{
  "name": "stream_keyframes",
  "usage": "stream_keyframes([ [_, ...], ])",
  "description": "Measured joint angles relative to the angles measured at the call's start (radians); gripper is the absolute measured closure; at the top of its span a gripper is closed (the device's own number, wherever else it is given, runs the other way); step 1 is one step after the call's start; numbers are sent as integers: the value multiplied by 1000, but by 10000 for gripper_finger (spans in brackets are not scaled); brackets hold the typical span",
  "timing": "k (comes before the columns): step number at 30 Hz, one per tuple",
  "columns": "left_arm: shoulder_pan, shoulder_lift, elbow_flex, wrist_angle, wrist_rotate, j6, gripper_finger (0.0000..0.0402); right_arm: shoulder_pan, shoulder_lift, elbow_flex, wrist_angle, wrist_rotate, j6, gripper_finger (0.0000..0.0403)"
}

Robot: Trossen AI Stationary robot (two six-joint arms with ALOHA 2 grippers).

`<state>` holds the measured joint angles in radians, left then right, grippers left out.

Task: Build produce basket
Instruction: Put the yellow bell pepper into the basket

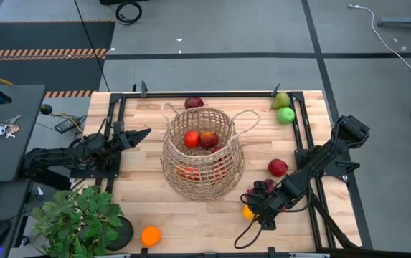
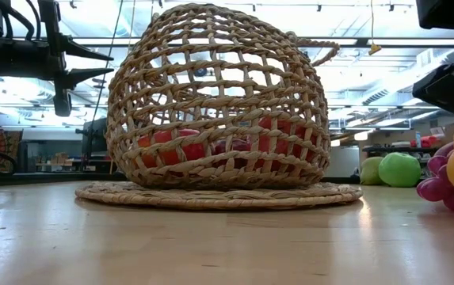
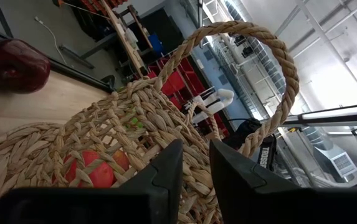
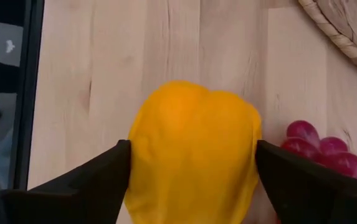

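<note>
We note the right gripper (image 4: 190,168) near the table's (image 1: 191,222) front right, fingers on either side of a yellow pepper (image 4: 194,149), beside grapes (image 4: 321,149). Basket (image 1: 204,154) mid-table, holding red fruit (image 1: 199,139). Left gripper (image 1: 139,134) part open, empty, at the left edge.

Looks like a robotics lab or workshop hall. Wooden worktable (image 1: 191,215) bolted into a black metal frame (image 1: 313,136), set on grey concrete floor with hazard-striped tape (image 1: 47,52) and loose cables (image 1: 391,43). Exposed ceiling beams with strip lights (image 2: 385,47), shelving with red bins (image 3: 178,81) behind.
</note>
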<state>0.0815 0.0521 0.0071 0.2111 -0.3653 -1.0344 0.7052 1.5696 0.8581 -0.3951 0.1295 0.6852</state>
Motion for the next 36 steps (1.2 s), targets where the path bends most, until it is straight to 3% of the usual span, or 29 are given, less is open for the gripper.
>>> stream_keyframes([
  [23,0,0,0,0,0,0,313,-56,-41,5,16,-157,83,92],
  [30,0,0,0,0,0,0,317,-120,-155,5,47,-196,143,92],
  [36,0,0,0,0,0,0,311,-189,-289,5,177,-207,219,92],
])
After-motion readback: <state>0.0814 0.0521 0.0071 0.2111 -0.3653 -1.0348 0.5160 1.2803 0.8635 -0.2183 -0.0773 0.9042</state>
